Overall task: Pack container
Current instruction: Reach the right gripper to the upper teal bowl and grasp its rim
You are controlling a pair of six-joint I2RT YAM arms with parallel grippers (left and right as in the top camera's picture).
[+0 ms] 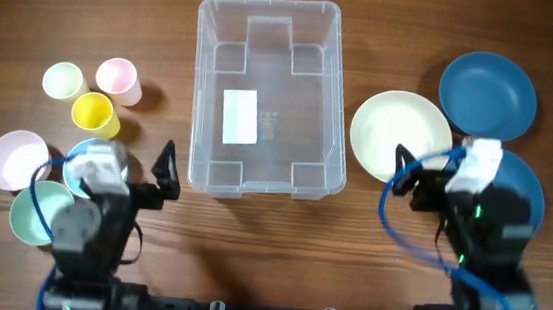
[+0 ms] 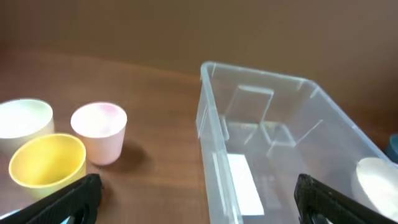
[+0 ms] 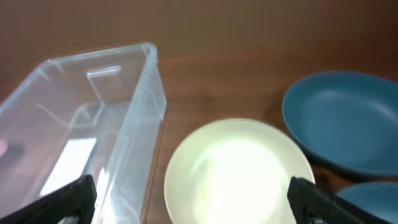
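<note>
The left gripper (image 2: 198,204) and right gripper (image 3: 193,200) are hanging over the table's (image 1: 278,251) near edge, both with jaws spread wide. Farther out, between them, the container (image 1: 265,94) is sitting upright mid-table, with 3 cups (image 1: 95,112) standing on its left and a cream bowl (image 1: 384,129) on its right.

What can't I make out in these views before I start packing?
- Overhead: left arm hides most of a light blue bowl and part of the green bowl.
- Overhead: right arm hides much of the nearer blue plate.
- Overhead: faint marks beside the container's label are too small to read.
- Left wrist: cream plate cut off by the right edge.
- Right wrist: nearer blue plate cut off at the bottom corner.
</note>
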